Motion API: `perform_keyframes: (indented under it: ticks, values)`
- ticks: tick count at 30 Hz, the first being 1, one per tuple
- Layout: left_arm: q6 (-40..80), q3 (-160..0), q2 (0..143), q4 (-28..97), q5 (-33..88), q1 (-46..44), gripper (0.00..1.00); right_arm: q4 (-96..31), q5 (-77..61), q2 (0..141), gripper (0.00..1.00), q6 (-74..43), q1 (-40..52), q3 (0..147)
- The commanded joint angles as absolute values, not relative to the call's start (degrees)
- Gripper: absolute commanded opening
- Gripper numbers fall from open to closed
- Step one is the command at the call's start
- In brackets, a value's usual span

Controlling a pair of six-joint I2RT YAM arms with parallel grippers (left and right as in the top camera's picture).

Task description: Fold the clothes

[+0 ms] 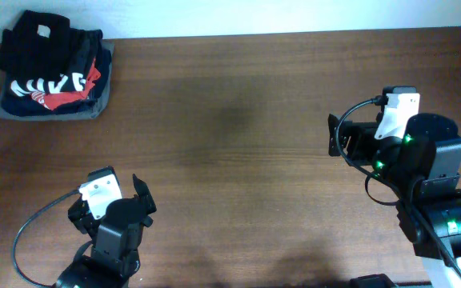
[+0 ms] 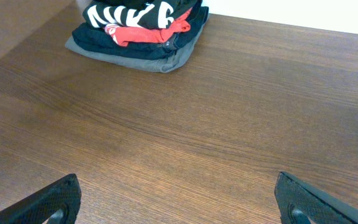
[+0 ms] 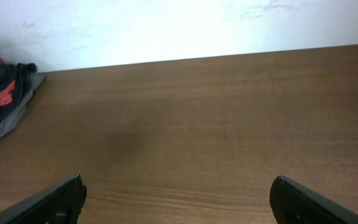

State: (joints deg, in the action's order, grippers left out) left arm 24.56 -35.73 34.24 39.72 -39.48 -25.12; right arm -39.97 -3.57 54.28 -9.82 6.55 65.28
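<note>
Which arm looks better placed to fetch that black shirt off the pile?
Probably left: the open left gripper faces the black shirt atop the pile on its side; the right gripper, also open, sits far across.

Matte black and blocky, left arm [image 1: 110, 232] and right arm [image 1: 430, 160] alike. Capped at each wrist with a white block [image 1: 100, 192]. Trailed by looping black cables [image 1: 34, 220]. Dotted with green lights [image 1: 406, 140] on the right. Tipped with dark, wedge-shaped fingers [image 2: 55, 199].

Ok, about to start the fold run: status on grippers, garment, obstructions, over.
Left gripper and right gripper open, empty. Black shirt bunched atop folded pile, far left corner of table. Nothing blocking the approach.
</note>
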Motion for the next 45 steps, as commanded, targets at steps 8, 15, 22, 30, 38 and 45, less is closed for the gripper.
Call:
perform_keyframes:
  ticks: [8, 15, 22, 30, 38, 45]
  values:
    - [24.8, -35.7, 34.1, 39.7, -40.3, -25.1, 0.99, -39.6, -3.8, 53.9, 0.99, -2.5, 6.7, 63.6]
    - [24.8, -35.7, 34.1, 39.7, -40.3, -25.1, 0.99, -35.8, -3.8, 47.2, 0.99, 1.3, 6.6, 51.8]
    - [24.8, -35.7, 34.1, 39.7, -40.3, -25.1, 0.99, -13.4, -3.9, 35.9, 0.99, 1.3, 6.6, 27.5]
    - [24.8, -35.7, 34.1, 39.7, -40.3, -25.1, 0.99, 4.8, -2.4, 23.6, 0.99, 1.3, 6.6, 7.8]
    - [24.8, -35.7, 34.1, 39.7, -40.3, -25.1, 0.99, 5.6, -1.7, 15.8, 0.99, 1.3, 5.8, 4.0]
    - [24.8, -35.7, 34.1, 39.7, -40.3, -25.1, 0.99, 5.6, -1.7, 12.3, 0.99, 1.3, 1.8, 1.8]
